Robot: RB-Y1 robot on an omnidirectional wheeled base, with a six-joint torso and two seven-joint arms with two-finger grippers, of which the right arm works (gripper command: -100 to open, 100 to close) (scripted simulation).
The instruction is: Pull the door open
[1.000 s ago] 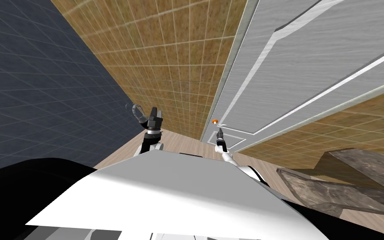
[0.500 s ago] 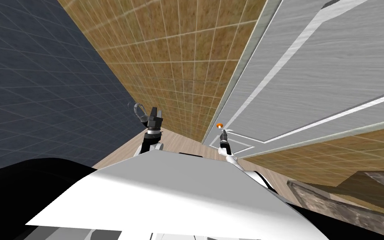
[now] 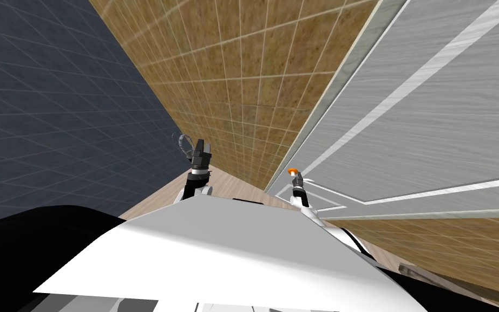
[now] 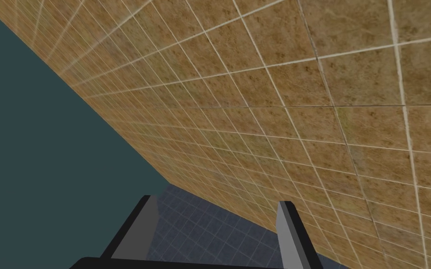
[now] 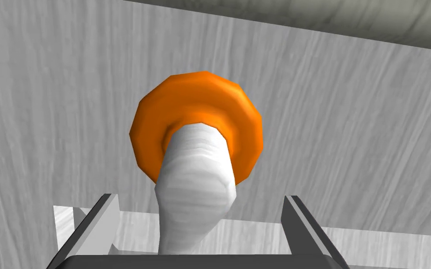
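Both fingers (image 5: 102,219) of my right gripper (image 5: 200,197) stand spread around the white lever handle (image 5: 196,187), orange round collar (image 5: 200,100) just beyond on the grey door (image 5: 359,140). I should pinch it squarely, then pull back steadily. Left gripper (image 4: 217,201) idles, spread.

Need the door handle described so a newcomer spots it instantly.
Start at the big grey door to the right of the tan tiled wall. Near its edge by that wall sits the handle: a white stem on a round orange base plate, inside the open right pincer. Nothing else on the door is orange.
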